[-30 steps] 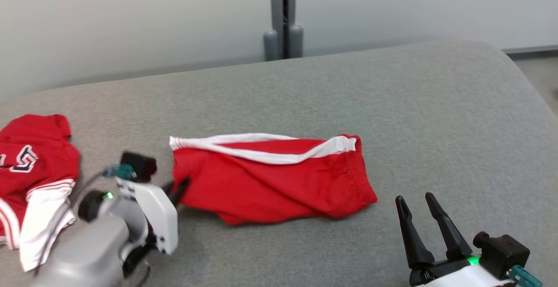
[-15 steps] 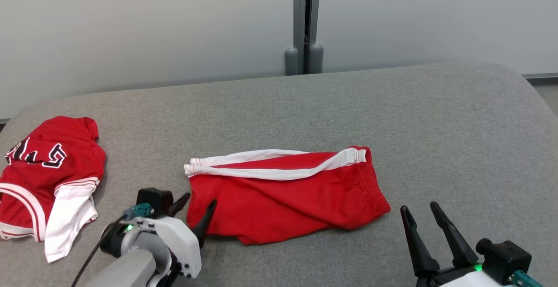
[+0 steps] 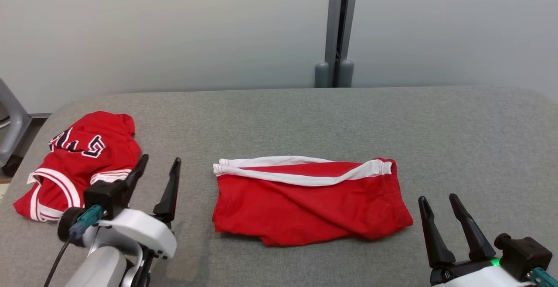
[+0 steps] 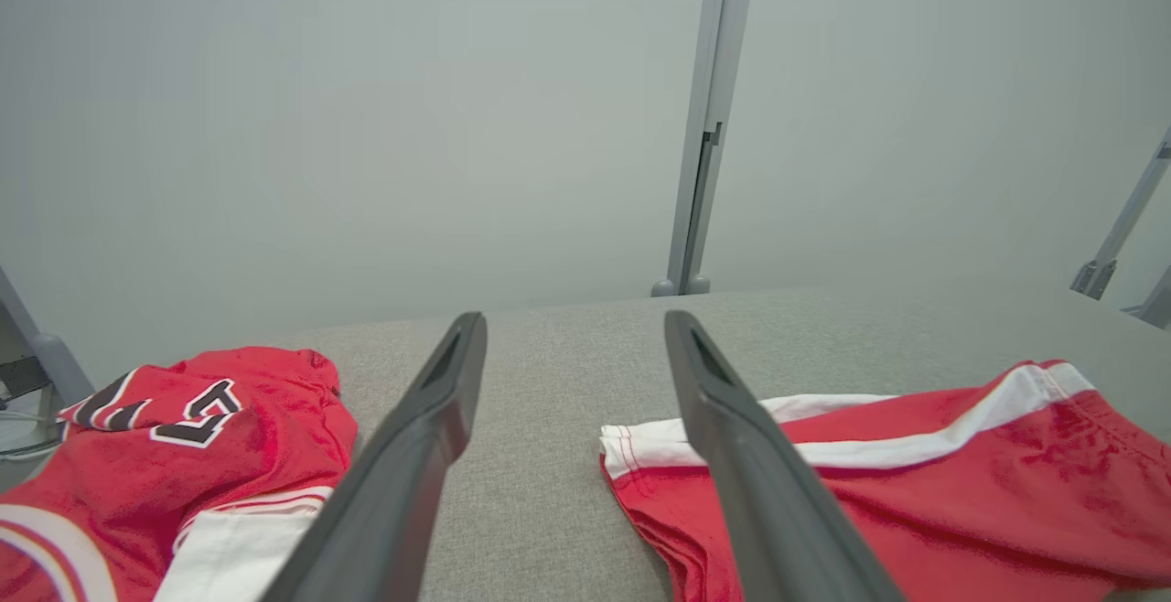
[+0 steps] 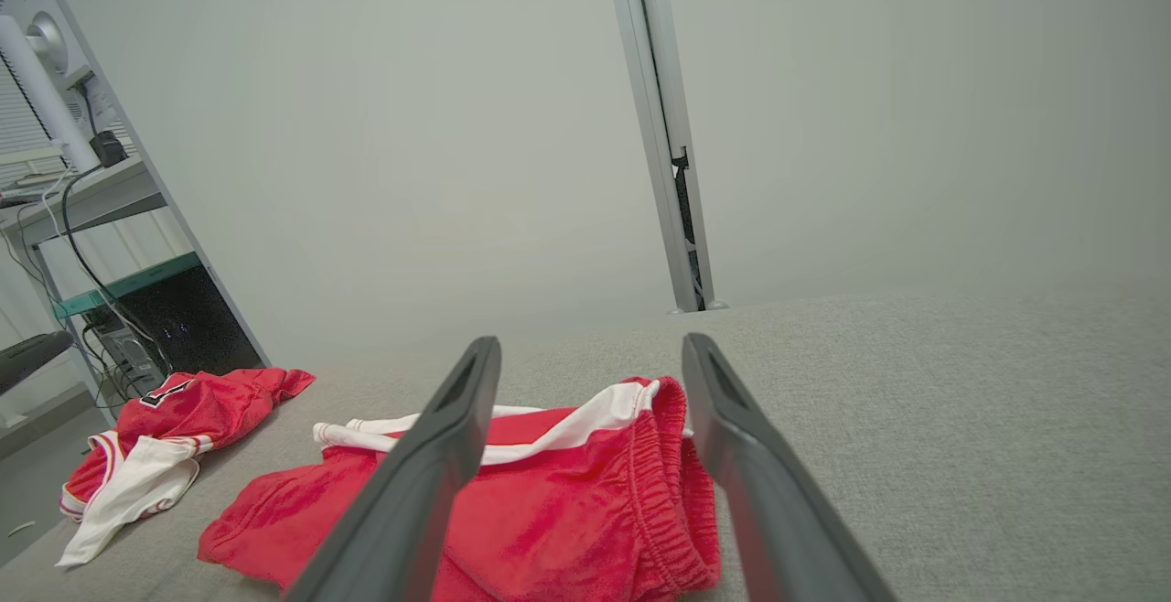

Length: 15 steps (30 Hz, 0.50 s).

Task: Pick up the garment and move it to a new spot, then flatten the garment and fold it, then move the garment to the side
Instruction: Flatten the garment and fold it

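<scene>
The grey surface (image 3: 305, 112) left open room across the frame's upper and right parts. The folded red garment (image 3: 305, 204), white-trimmed, lay at centre between both claws, touching neither. A red jersey (image 3: 83, 160) at left bore crumpled, unreadable lettering. The left claw (image 3: 160, 159) and right claw (image 3: 437, 198) gaped wide, holding nothing.

We log open pad (image 3: 457, 138) behind and right of the shorts (image 3: 305, 204); left of them, a lane, then the jersey (image 3: 87, 156).
</scene>
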Tool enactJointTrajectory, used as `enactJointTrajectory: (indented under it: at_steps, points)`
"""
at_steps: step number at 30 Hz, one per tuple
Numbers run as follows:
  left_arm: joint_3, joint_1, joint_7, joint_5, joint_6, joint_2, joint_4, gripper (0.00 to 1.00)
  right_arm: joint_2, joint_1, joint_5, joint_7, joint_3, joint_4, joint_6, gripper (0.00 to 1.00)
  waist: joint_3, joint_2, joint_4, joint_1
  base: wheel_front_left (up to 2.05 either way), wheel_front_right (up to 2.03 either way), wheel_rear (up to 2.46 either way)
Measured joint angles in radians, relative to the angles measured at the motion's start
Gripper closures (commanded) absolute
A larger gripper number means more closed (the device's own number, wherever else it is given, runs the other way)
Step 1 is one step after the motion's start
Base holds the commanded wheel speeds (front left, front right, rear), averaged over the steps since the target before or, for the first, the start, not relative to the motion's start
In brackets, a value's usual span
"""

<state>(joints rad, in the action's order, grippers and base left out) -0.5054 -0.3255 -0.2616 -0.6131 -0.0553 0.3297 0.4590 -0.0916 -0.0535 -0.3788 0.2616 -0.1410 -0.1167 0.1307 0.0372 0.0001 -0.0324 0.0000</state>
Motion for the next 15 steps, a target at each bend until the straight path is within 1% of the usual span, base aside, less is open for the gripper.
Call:
enactJointTrajectory:
  at_steps: [3, 7, 13, 15]
  points:
    - [0.095, 0.062, 0.000, 0.096, -0.003, -0.010, -0.062, 0.00, 0.001, 0.002, 0.001, 0.000, 0.011, 0.003, 0.000, 0.00, 0.006, 0.0000, -0.013, 0.0000, 0.00, 0.00, 0.00]
    - [0.197, 0.141, -0.002, 0.184, 0.002, -0.034, -0.113, 0.00, 0.003, 0.001, 0.002, 0.000, 0.025, 0.003, 0.000, 0.00, 0.013, 0.0000, -0.022, 0.0000, 0.00, 0.00, 0.00]
    - [0.339, 0.255, -0.003, 0.249, 0.028, -0.076, -0.190, 0.00, 0.012, -0.019, 0.005, 0.000, 0.035, 0.004, 0.000, 0.00, 0.020, 0.0000, -0.028, 0.0000, 0.00, 0.00, 0.00]
    - [0.370, 0.292, -0.003, 0.280, 0.039, -0.084, -0.212, 0.00, 0.015, -0.026, 0.006, 0.000, 0.036, 0.003, 0.000, 0.00, 0.022, 0.0000, -0.028, 0.0000, 0.00, 0.00, 0.00]
